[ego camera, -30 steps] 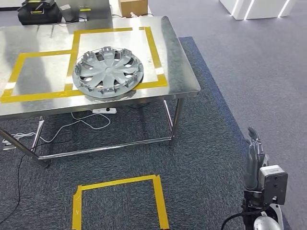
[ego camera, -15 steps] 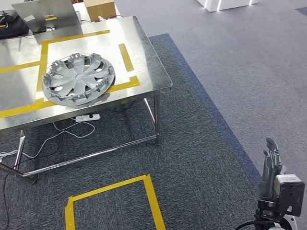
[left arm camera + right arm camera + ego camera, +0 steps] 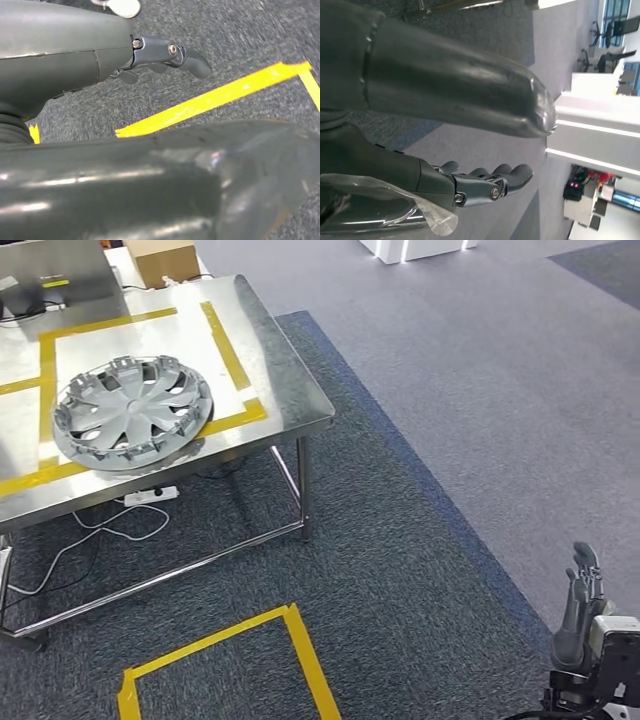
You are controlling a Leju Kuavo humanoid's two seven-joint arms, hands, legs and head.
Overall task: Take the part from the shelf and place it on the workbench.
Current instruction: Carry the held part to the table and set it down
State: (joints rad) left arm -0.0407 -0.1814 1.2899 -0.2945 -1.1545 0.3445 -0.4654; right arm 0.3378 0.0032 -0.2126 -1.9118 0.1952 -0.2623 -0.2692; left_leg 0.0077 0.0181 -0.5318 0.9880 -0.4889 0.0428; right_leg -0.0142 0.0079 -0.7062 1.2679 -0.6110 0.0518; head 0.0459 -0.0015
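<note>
Head view first: we find the hubcap (image 3: 130, 412) lying flat on the steel table (image 3: 290, 390), resting across the near line of the yellow tape (image 3: 226, 340) marked on the tabletop; a cardboard box (image 3: 161, 260) stands at the far edge of the table; a white power strip (image 3: 151, 495) with its cable lies on the carpet under the table; a second outline of floor tape (image 3: 302, 645) is laid on the carpet nearer to us. We note the right hand (image 3: 581, 605) low at the right, well apart from the table, fingers straight and pointing up, nothing in it.

Left wrist view: we see the left hand (image 3: 166, 52) above dark carpet, its fingers (image 3: 188, 59) extended and slightly spread, with nothing between them and the thumb; a yellow tape strip (image 3: 211, 100) runs across the carpet beyond it.

Right wrist view: we see the right hand with fingers (image 3: 501, 182) stretched out side by side, apart from the thick thumb (image 3: 471, 95), holding nothing; grey carpet lies beyond, and a white counter (image 3: 599, 130) with lit edges stands in the distance.
</note>
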